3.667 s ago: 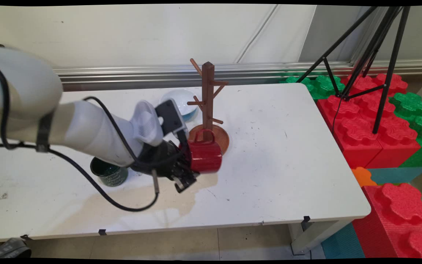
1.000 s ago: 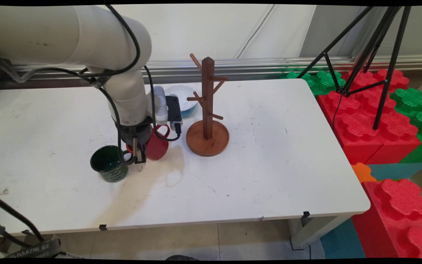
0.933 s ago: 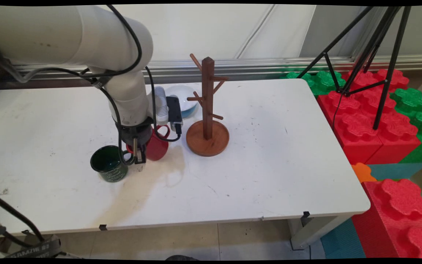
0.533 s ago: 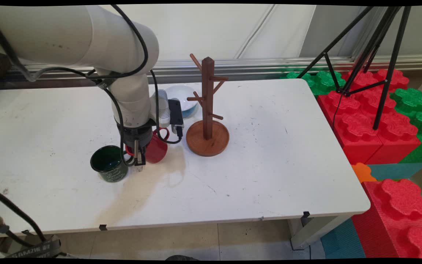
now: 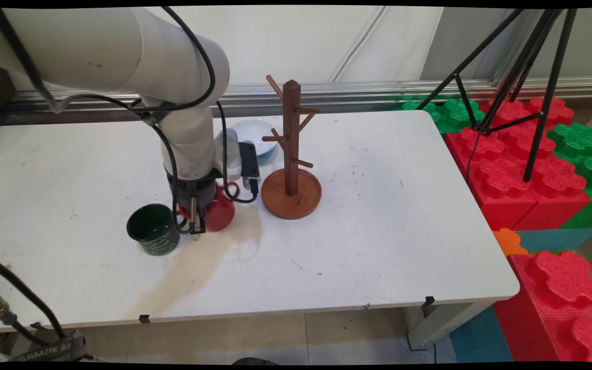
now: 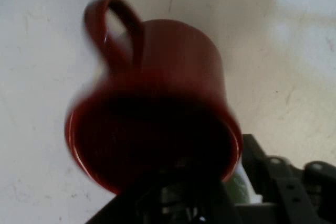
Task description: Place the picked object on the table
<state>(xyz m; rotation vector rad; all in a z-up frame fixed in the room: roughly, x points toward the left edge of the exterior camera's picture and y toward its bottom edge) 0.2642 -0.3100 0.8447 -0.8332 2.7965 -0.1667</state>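
The hand (image 5: 197,226) grips a red mug's (image 5: 220,211) rim above the white surface (image 5: 378,231), between a green mug (image 5: 153,236) and a wooden mug tree (image 5: 291,154).

Green mug (image 5: 153,235) and mug tree (image 5: 291,154) flank the hand (image 5: 197,226); table's (image 5: 378,216) right side open.

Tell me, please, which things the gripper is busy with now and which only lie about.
In hand: the gripper; the red mug that it holds, tilted.

Lying about: the green mug just beside; the wooden mug tree; the white bowl behind; all on the white table.
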